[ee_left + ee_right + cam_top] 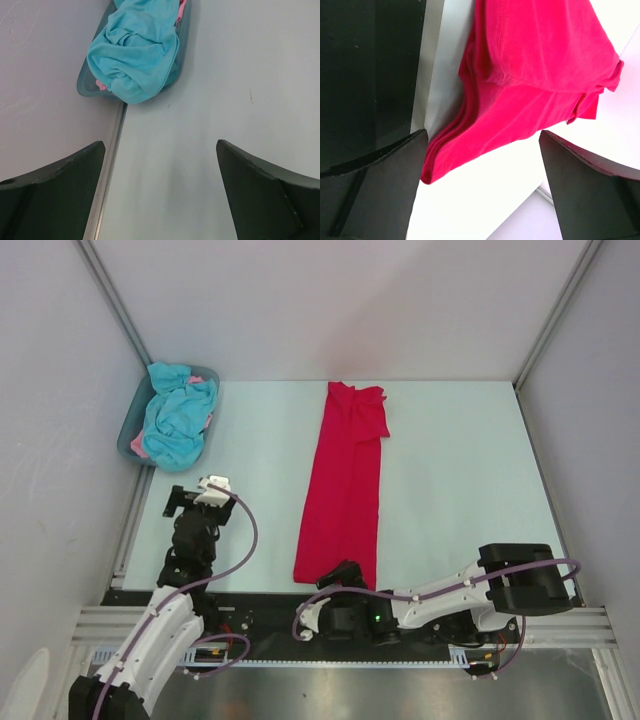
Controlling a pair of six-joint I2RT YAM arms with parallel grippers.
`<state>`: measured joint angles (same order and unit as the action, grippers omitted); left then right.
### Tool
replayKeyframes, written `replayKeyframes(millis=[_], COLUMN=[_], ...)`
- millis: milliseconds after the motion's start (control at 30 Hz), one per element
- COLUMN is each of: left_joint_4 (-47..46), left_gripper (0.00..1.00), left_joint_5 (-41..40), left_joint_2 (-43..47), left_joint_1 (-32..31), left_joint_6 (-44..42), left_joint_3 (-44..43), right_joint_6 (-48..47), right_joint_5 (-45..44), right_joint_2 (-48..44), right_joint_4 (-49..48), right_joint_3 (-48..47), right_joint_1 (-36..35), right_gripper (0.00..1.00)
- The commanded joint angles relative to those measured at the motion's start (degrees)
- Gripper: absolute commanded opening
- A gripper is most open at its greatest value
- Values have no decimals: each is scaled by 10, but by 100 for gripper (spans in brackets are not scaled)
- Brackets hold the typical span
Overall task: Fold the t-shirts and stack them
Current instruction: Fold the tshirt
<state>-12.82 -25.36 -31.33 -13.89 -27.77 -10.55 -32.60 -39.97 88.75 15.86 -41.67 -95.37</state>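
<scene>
A crimson red t-shirt (345, 490) lies folded lengthwise into a long, narrow strip down the middle of the pale worktop (450, 460), with its collar and sleeves at the far edge and its hem at the near edge. The right arm (450, 595) reaches in low along the near edge, and the right jaws stand wide open at the hem end of the strip. From the wrist, the layered hem (470, 150) shows between the two dark fingers (385, 175); whether either finger touches the cloth cannot be told. The left arm (160, 630) rises near the left edge, and the left jaws are also wide open and hold nothing, poised over bare worktop and facing the far left corner. In that corner sits a grey-blue tub (128, 435) filled with a crumpled turquoise t-shirt (178, 420) that spills over the rim. Scraps of a pink t-shirt (101, 85) peep out beneath it. The tub and the red shirt lie well apart.
</scene>
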Motion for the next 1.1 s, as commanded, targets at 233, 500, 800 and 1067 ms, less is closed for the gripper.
replayKeyframes(millis=[233,500,800,1067], left_joint_4=[-7,-11,-11,-5], left_gripper=[100,100,100,100], left_joint_5=[-7,-2,7,7], left_joint_2=[29,29,28,29], left_joint_1=[26,26,26,25], left_joint_6=[35,36,36,37], left_joint_3=[4,7,8,4], right_joint_6=[-30,-75,-52,-44], right_joint_5=[-13,-32,-11,7], right_joint_2=[7,5,-10,9], right_joint_4=[-62,-64,18,14], right_joint_3=[10,-22,-77,-55], right_joint_1=[3,2,0,26], right_gripper=[100,100,100,100])
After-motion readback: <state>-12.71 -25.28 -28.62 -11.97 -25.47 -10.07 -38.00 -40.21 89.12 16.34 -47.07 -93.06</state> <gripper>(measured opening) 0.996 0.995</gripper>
